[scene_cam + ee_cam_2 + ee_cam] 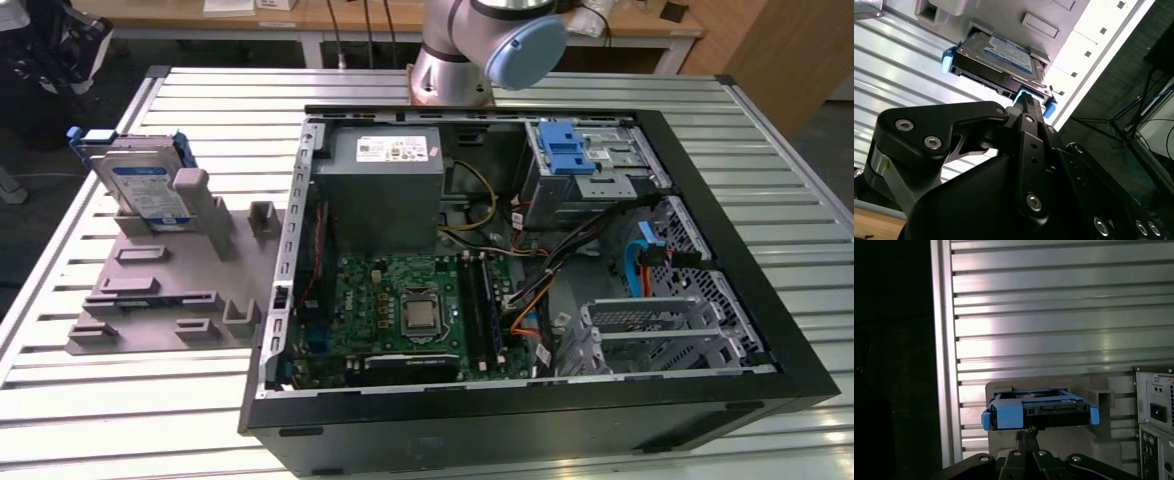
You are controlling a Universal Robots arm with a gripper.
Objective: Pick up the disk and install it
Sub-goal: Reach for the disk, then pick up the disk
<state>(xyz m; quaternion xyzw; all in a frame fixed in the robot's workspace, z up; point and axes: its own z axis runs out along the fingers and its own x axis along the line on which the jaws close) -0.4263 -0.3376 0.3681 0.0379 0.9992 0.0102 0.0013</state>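
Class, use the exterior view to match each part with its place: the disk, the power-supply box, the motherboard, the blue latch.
Parts:
1. the disk
2. power-supply box
3. motherboard
4. blue latch

Places:
A. inside the computer case, far side, toward the exterior view's right
B. standing on edge in the grey holder, outside the case
C. inside the case, near side, green board lying flat
D. inside the case, far side, toward the exterior view's left

Pairs: 1-B, 2-D, 3-C, 4-A
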